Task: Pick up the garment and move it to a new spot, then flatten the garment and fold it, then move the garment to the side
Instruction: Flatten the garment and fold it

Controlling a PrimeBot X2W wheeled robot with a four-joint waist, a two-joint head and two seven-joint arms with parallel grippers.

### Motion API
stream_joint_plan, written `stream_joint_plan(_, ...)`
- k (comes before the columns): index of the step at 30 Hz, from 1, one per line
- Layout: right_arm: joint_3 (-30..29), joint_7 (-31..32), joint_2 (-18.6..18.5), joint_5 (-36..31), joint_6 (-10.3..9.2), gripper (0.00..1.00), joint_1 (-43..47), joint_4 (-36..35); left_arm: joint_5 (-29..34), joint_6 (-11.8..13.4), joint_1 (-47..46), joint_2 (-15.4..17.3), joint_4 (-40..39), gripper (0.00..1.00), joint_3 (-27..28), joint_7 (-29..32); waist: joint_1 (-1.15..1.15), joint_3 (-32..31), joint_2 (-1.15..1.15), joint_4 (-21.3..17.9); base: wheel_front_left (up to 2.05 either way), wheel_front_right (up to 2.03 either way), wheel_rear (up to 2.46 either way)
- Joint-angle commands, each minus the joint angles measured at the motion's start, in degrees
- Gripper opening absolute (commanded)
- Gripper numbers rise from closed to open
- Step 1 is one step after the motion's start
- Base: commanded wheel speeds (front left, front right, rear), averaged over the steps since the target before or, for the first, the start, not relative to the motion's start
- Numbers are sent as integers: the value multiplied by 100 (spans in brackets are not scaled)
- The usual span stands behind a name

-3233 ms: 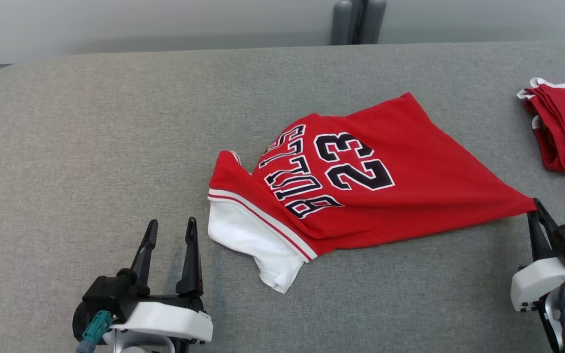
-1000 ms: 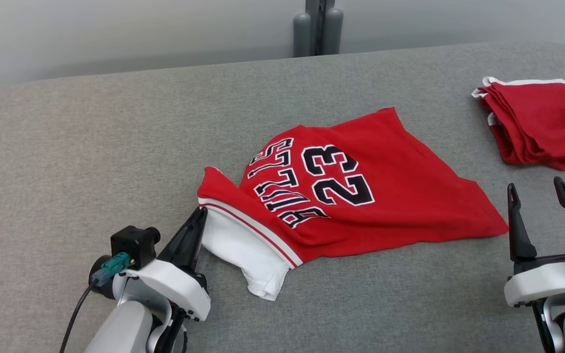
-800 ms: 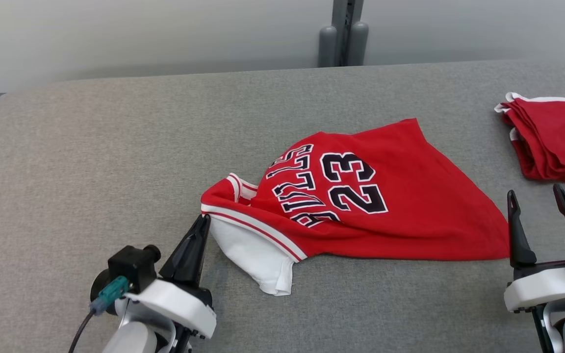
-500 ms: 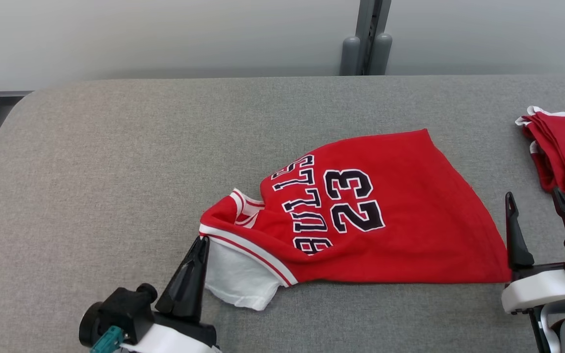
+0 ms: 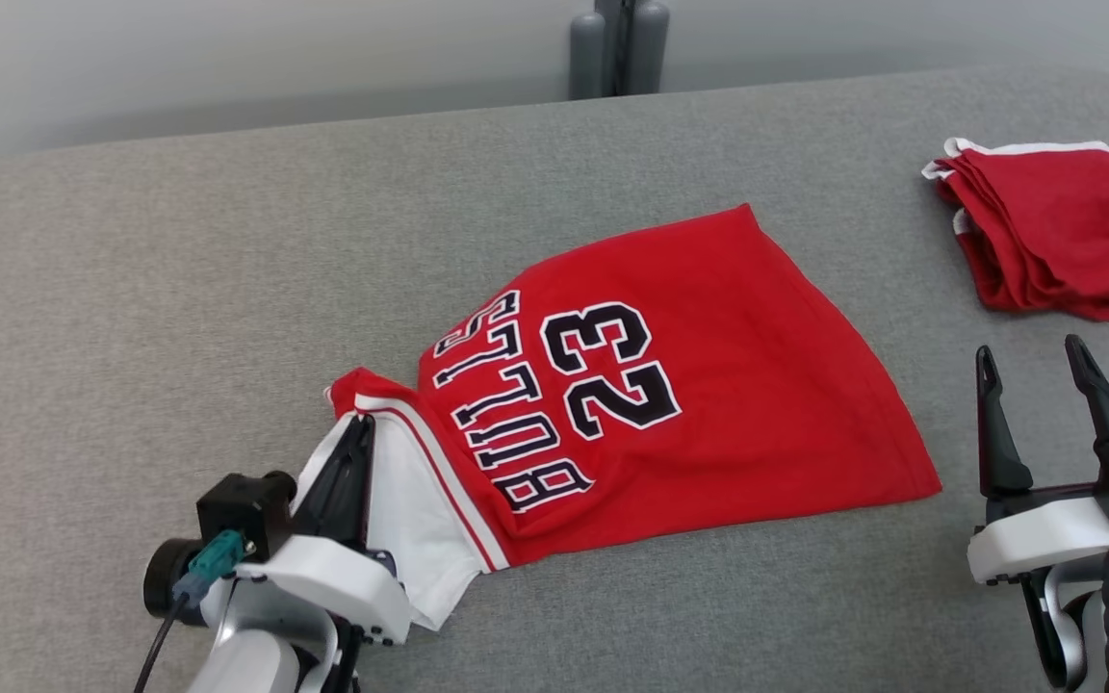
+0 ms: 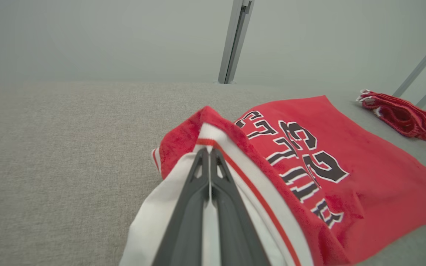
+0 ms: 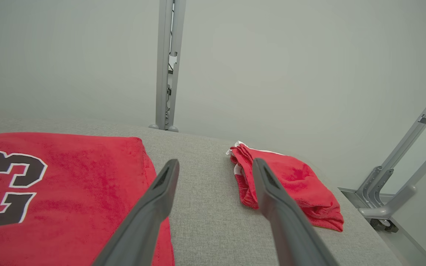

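At the grey tabletop [image 5: 179,269], my left pincer [image 5: 359,425] is clamped tight on the red jersey [image 5: 728,385]. Its two dark fingers are pressed together on the white band at the garment's left end, where the red trim bunches up over the white sleeve [image 5: 410,520]. My right pincer [image 5: 1028,351] stands wide apart and holds nothing. It is near the jersey's near right corner but clear of the cloth. The jersey lies across the middle of the tabletop with its black lettering [image 5: 554,395] face up (BULLS and 23, read sideways from where I stand). Its right half is spread fairly smooth, while the left end is rumpled and the sleeve is tucked partly beneath the body. A folded red pile [image 5: 1055,221] sits well apart at the far right. By my reckoning the garment has reached its working spot, though I cannot tell that for certain from here. That puts me in the flattening stage, with one end gripped so it can be drawn out straight. Flattening is not finished, since the shoulder end is creased and the sleeve is not laid out. No fold has been made, and the move to the side has not begun, so most of the job lies ahead. I judge the open right pincer will need a hold on the opposite hem before the cloth can be pulled properly taut.
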Motion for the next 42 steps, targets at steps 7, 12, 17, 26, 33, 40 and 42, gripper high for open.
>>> stream_joint_plan(7, 16, -56, -9, 36, 1, 100, -200, 25, -76, -181, -1182, -176, 1496, 0, 126, -502, 0, 441, 0, -532, 0, 0, 0)
stream_joint_plan(12, 41, -60, -6, 70, 0, 100, -294, 32, -109, -266, -1753, -342, 2284, 0, 115, -783, 0, 549, 0, -634, 0, 0, 0)
stream_joint_plan(17, 69, -58, -4, 69, 0, 100, -311, 32, -107, -360, -2025, -458, 2736, 100, 62, -931, 0, 520, 0, -554, 0, 0, 0)
stream_joint_plan(26, 58, -58, -3, 168, 1, 100, -168, 64, -126, -544, -1551, -518, 2174, 100, 177, -981, 0, 242, 0, -70, 0, 0, 0)
stream_joint_plan(33, 65, -57, -3, 252, 0, 100, -44, 39, -246, -462, -767, -367, 1673, 100, 501, -976, 0, 146, 0, 150, 0, 0, 0)
stream_joint_plan(40, 147, -57, -5, 267, 0, 100, -104, 66, -341, -470, -788, -245, 2063, 100, 536, -792, 0, 170, 0, 110, 0, 0, 0)
stream_joint_plan(42, 149, -57, -5, 237, 1, 100, -109, 62, -351, -487, -881, -239, 2255, 100, 519, -746, 0, 191, 0, 59, 0, 0, 0)
